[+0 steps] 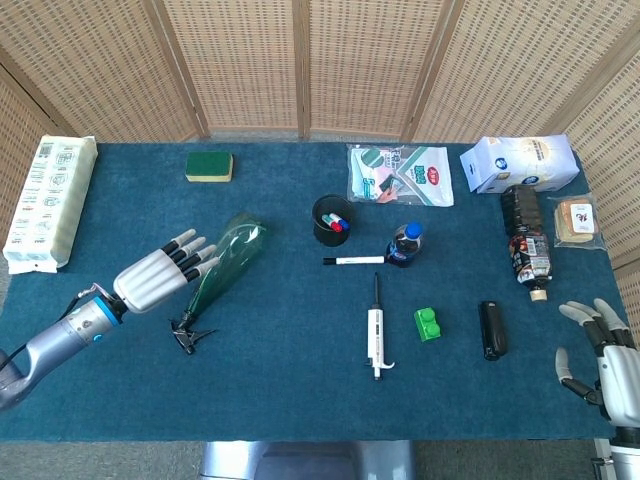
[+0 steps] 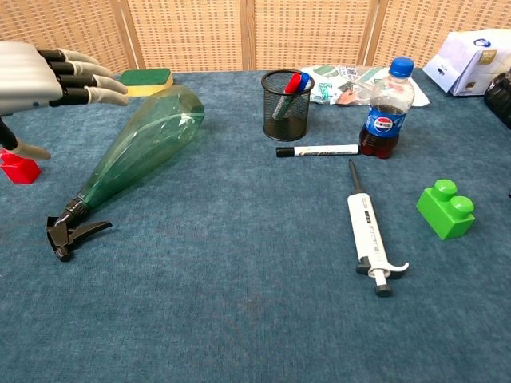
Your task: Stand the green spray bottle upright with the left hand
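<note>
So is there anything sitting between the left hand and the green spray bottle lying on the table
Nothing visible does. The left hand hovers open right beside the green spray bottle, its fingertips reaching toward the bottle's body. In the chest view a small red block sits below the hand, on the side away from the bottle.

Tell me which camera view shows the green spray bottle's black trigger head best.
The chest view. There the trigger head of the green spray bottle is large and near, with nozzle and lever apart from the blue cloth. The head view shows the same trigger head from above, small and dark, with its shape hard to read.
</note>
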Robot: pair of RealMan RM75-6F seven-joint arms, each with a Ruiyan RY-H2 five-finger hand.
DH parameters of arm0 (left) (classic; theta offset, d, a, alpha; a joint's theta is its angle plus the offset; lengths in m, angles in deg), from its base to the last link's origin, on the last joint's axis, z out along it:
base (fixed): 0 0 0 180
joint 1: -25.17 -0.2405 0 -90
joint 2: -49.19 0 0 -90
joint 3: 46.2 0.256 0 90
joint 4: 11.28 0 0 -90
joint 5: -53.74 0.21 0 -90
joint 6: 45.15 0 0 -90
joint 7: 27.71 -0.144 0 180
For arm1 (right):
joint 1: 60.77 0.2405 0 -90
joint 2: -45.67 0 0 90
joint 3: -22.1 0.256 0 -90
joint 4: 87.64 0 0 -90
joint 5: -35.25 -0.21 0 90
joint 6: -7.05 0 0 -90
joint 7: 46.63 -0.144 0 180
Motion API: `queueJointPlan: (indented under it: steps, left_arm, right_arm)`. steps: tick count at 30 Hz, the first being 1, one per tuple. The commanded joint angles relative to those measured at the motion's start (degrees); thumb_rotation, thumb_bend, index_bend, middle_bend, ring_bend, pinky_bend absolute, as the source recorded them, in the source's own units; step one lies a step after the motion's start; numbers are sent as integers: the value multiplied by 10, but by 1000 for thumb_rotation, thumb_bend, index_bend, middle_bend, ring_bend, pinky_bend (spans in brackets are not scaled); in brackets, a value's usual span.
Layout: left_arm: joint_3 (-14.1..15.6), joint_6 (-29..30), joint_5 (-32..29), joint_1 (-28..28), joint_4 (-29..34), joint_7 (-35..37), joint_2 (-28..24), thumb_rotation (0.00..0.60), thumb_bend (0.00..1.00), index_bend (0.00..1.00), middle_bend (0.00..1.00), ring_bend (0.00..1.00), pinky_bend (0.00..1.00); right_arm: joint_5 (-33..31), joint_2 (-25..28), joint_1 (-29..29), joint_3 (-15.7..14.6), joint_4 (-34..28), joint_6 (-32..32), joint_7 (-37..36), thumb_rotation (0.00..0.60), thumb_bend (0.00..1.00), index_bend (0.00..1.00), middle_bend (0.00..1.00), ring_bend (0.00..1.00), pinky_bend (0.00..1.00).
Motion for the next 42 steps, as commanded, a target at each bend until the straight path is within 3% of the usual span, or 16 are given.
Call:
queueJointPlan:
  steps: [1, 11, 42]
  left_arm:
    - [12, 38, 32, -3, -75, 16, 50, 600, 239, 0, 0, 0, 0]
    - [19, 98, 49, -10, -168, 36, 105, 600, 235, 0, 0, 0, 0]
    - [64, 155, 83, 12, -398, 38, 243, 600, 233, 0, 0, 0, 0]
  right_arm:
    - [0, 3, -1, 0, -5, 2, 1, 600, 574, 214, 219, 60, 141]
    - [2, 8, 1, -2, -15, -2, -8, 600, 574, 215, 219, 60, 141]
    - [-1, 15, -6, -2, -45, 7, -23, 600, 575, 215, 216, 60, 141]
